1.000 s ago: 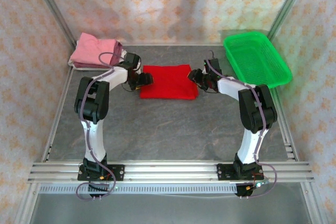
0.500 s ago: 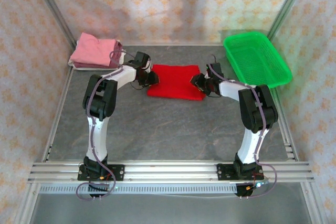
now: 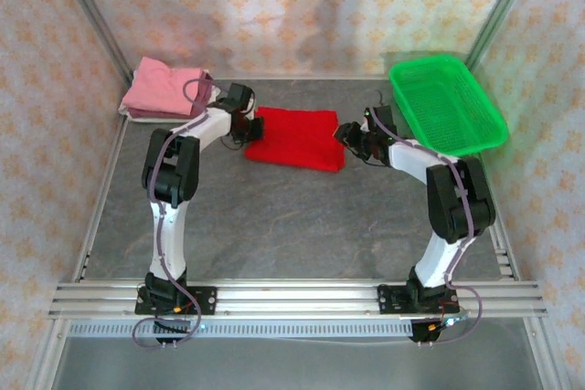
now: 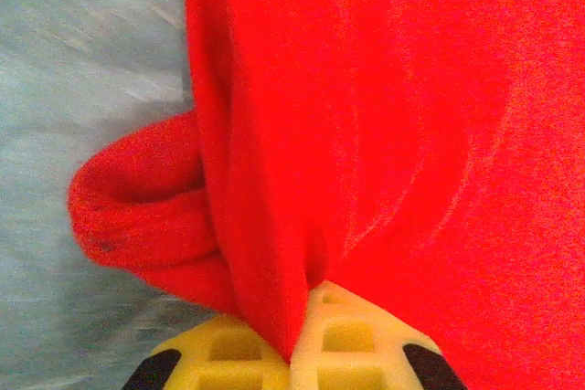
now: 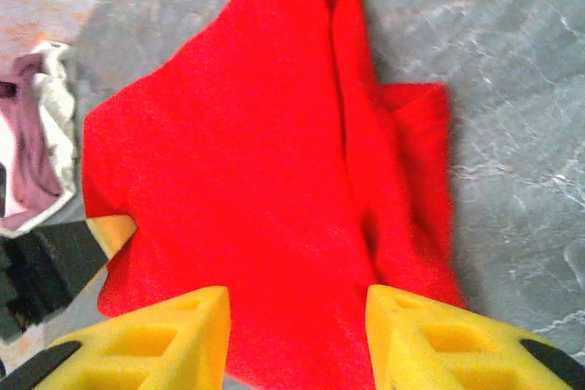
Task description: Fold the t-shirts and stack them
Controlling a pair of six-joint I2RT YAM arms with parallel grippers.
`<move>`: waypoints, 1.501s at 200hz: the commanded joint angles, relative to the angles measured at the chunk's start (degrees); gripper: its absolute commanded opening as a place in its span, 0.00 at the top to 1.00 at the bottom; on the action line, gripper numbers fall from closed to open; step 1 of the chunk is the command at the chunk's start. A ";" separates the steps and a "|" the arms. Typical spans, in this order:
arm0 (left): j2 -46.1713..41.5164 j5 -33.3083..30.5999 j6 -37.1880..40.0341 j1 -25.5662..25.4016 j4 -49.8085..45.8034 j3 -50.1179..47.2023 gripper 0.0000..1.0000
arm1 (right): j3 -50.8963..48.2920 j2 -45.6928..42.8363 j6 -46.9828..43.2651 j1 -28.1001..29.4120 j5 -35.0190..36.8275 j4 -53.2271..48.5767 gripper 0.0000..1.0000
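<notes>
A bright red t-shirt (image 3: 294,137) lies folded on the grey table, mid-back. My left gripper (image 3: 251,127) is at its left edge. In the left wrist view the left gripper (image 4: 302,335) is shut, with a fold of the red t-shirt (image 4: 384,116) pinched between its yellow fingers. My right gripper (image 3: 345,134) sits at the shirt's right edge. It is open (image 5: 297,317), with the red t-shirt (image 5: 247,162) lying flat beneath the gap and not pinched. A folded stack of pink and whitish t-shirts (image 3: 167,89) rests at the back left.
A green mesh basket (image 3: 445,102) stands at the back right, close to the right arm. Patterned walls and metal rails enclose the table (image 3: 292,226). In the right wrist view the pink stack (image 5: 32,152) lies past the shirt's left edge.
The left gripper has closed onto the red shirt's left edge. The shirt slid right, then back left and slightly toward the back wall. The right gripper stayed open at its right edge.
</notes>
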 commanded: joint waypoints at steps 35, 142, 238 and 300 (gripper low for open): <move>0.69 -22.39 22.57 0.85 -9.18 17.62 1.00 | 1.07 -2.92 -6.70 1.27 -4.13 2.96 0.52; 7.18 -12.75 35.46 11.36 -15.80 48.63 1.00 | 2.93 -0.94 -5.17 2.52 -11.07 3.69 0.10; 13.69 13.84 24.78 27.41 -10.45 61.00 1.00 | 6.08 2.24 -6.16 2.49 -7.75 -8.69 0.10; 19.95 11.93 25.46 34.05 -7.75 63.43 1.00 | 7.59 3.81 -6.60 2.55 -6.70 -11.67 0.10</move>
